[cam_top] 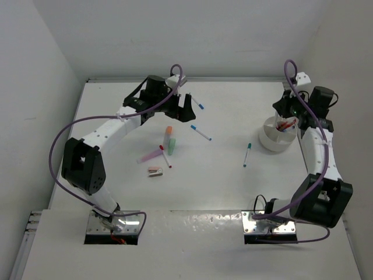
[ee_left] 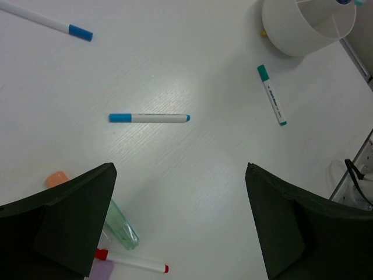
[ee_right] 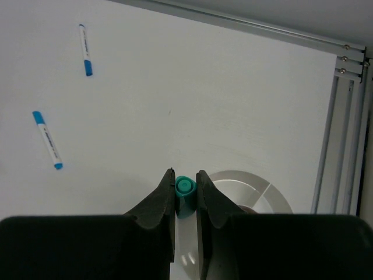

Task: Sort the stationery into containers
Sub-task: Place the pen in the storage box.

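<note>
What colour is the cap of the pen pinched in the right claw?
Teal; the teal-capped pen shows best in the right wrist view.

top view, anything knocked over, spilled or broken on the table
Nothing stands out. The white tub stands upright, nothing is spilled or broken; the teal-capped pen, green highlighter and the rest just lie loose on the table, not yet sorted.

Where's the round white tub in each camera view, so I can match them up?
Top external: the white tub sits at right, mid-height.
Left wrist: the tub is in the top right corner.
Right wrist: the tub's rim shows at bottom, right of centre.
Shared landmark: the light-blue-capped pen.
</note>
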### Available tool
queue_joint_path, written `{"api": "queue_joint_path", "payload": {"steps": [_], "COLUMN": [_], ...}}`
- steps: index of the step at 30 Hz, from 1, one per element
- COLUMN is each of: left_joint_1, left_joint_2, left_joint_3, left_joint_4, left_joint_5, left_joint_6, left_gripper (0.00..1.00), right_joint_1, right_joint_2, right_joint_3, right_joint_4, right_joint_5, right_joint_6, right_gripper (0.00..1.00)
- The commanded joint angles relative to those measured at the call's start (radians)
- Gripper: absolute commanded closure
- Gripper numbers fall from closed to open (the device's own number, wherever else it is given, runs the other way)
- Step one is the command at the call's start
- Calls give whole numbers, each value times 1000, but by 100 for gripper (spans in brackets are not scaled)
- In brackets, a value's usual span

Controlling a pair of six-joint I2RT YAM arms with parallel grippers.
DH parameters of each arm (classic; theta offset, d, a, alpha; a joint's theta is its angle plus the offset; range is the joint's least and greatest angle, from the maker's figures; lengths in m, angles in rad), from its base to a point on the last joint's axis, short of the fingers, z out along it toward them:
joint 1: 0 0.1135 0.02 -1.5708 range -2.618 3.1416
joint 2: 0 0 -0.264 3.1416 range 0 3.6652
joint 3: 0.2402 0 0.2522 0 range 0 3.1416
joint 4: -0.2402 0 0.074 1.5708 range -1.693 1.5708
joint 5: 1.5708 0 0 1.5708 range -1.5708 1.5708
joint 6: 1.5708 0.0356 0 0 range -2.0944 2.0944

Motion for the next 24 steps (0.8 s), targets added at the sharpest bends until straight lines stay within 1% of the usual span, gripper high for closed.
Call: {"api": "queue_joint_path", "payload": {"steps": [1, 9, 14, 17, 20, 21, 22, 24], "left_joint_1": [0, 3, 3, 1, 3, 1, 3, -3], "left_joint_2": [-16, -13, -8, -5, -2, -2, -2, 3], "left_joint_3": [-3, -8, -11, -13, -13, -13, -14, -16], "left_joint_4": [11, 14, 15, 15, 11, 9, 9, 6], "left_joint_5": [-15, -26, -28, -31, -34, -38, -42, -58], "left_joint_6": [20, 28, 33, 31, 37, 42, 50, 94], "left_gripper": [0, 0, 0, 0, 0, 0, 0, 0], "right_joint_1": [12, 20, 32, 41, 46, 46, 46, 49], "right_joint_2": [-6, -40, -63, -69, -58, -58, -57, -58], "right_joint_3": [-40, -198, -267, -296, -290, -287, -284, -269], "right_joint_4": [143, 248, 294, 312, 297, 293, 288, 274], "right_joint_5": [31, 31, 37, 40, 40, 39, 39, 36], "right_joint_6": [-100, -145, -189, -206, -209, -209, -203, -194], "right_gripper": [100, 100, 100, 97, 85, 78, 65, 58]}}
